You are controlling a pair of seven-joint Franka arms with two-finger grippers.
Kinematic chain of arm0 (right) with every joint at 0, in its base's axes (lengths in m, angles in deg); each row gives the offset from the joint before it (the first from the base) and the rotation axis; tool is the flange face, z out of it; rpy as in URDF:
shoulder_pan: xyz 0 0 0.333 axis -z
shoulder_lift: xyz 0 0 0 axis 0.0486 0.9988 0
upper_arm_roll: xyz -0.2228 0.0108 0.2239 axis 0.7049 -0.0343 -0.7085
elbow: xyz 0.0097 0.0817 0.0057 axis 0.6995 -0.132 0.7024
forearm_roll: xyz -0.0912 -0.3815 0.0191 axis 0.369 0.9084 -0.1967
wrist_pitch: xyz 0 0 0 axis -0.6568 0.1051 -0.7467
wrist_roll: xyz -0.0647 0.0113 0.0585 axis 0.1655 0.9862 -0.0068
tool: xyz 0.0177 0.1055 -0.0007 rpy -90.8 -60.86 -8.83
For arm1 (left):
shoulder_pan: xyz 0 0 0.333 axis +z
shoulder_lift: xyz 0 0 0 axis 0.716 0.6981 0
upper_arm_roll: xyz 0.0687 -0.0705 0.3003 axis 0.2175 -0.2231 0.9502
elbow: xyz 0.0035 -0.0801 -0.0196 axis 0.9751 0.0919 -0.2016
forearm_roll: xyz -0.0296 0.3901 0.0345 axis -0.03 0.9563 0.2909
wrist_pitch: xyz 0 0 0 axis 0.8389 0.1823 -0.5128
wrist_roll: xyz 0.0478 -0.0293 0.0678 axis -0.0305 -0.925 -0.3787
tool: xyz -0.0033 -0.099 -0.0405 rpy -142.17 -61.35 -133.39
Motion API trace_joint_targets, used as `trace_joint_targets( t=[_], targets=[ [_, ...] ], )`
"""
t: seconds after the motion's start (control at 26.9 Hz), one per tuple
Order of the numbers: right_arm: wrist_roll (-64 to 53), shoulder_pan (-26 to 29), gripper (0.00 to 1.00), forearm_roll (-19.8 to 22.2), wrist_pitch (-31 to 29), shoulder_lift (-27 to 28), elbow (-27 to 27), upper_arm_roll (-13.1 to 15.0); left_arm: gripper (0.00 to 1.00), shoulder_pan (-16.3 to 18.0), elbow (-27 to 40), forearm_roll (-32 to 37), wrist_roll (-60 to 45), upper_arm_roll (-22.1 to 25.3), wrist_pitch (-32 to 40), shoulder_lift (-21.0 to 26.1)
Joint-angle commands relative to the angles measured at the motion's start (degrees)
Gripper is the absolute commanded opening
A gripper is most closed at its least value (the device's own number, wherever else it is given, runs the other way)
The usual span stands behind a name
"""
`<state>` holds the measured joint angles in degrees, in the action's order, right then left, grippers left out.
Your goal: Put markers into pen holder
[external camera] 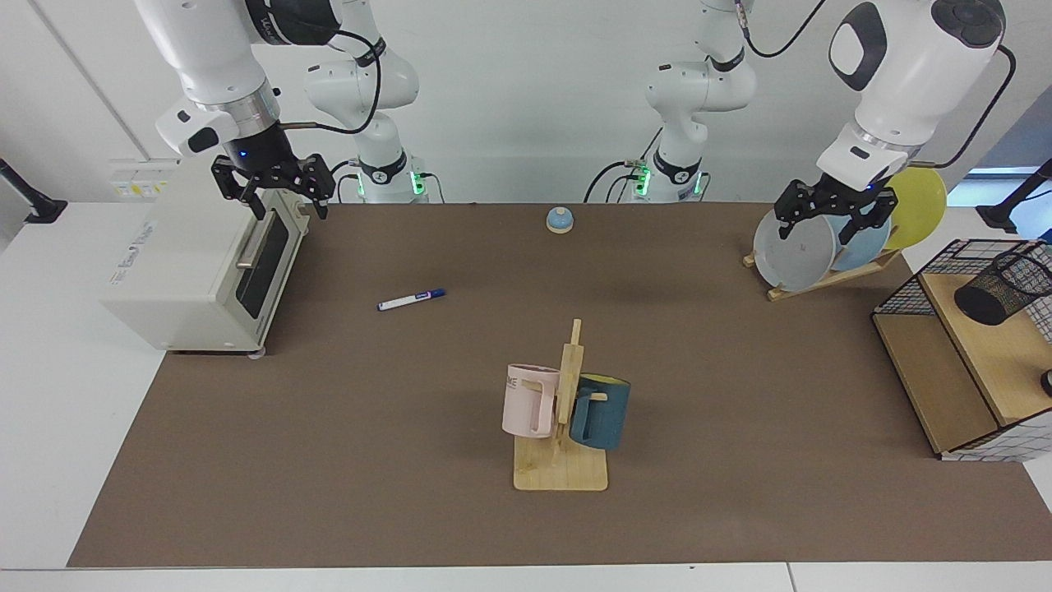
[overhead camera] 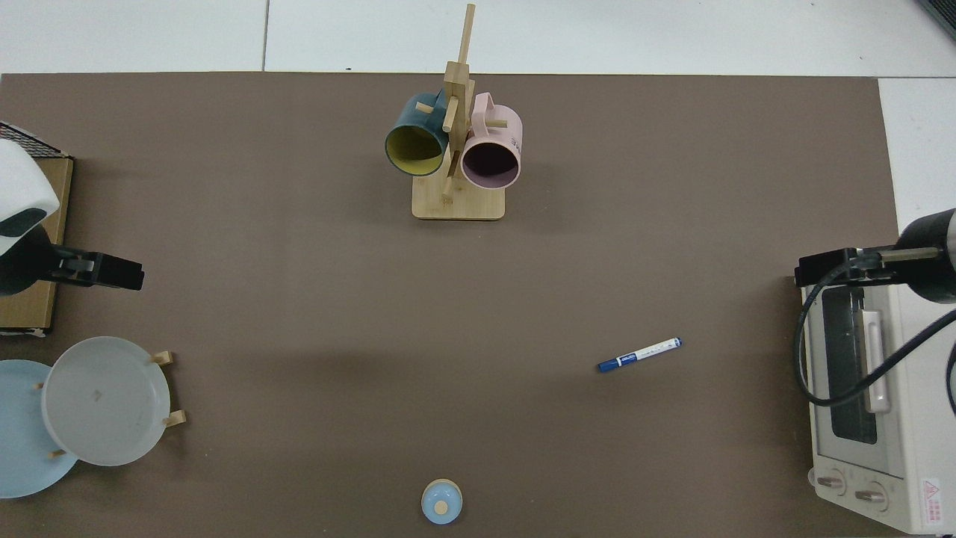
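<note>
Nearest us, a wooden mug rack holds a pink mug and a dark teal mug. Beyond it we see the marker, white with a blue cap, flat on the brown tabletop. The pen holder lies tilted in the wire basket. We see both tools empty and spread wide: the right tool above the toaster oven, the left tool over the plates.

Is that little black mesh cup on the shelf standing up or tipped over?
Tipped over. The pen holder lies on its side on the wooden shelf of the wire basket, its mouth not facing up. The marker is out on the mat.
</note>
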<state>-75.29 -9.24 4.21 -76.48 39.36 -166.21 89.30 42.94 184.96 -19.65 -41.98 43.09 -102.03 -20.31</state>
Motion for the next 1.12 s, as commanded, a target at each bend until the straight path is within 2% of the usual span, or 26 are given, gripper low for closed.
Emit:
trace_joint_targets(
  t=[0.0, 0.11, 0.37, 0.78, 0.97, 1.08],
  targets=[
    [1.7, -0.3, 1.00, -0.3, -0.9, 0.0, -0.1, -0.1, 1.00, 0.5, 0.9, 0.7, 0.0, -0.4, 0.5, -0.7],
    [1.7, -1.6, 1.00, 0.4, -1.6, -0.3, -0.9, -0.1, 1.00, 0.6, 1.4, 0.7, 0.4, -0.3, 0.5, -0.7],
    [1.4, -0.9, 1.00, -0.3, -1.7, -0.2, -0.9, 0.1, 1.00, 2.4, 1.9, 0.7, 0.9, -0.3, 0.6, -1.0],
    [2.4, -0.1, 1.00, -0.4, -1.9, -0.3, -1.3, 0.8, 1.00, 2.3, 1.7, 0.7, 0.5, -0.4, 1.0, -0.9],
    [15.6, 1.5, 1.00, -1.8, -6.0, -0.5, -2.5, 0.8, 1.00, 2.3, 1.7, 0.7, 0.5, -0.4, 1.4, -1.0],
    [23.8, 0.9, 1.00, -1.8, -6.7, -1.3, -5.2, 0.7, 1.00, 2.3, 1.6, 0.7, 0.5, -0.4, 1.3, -0.9]
  ],
)
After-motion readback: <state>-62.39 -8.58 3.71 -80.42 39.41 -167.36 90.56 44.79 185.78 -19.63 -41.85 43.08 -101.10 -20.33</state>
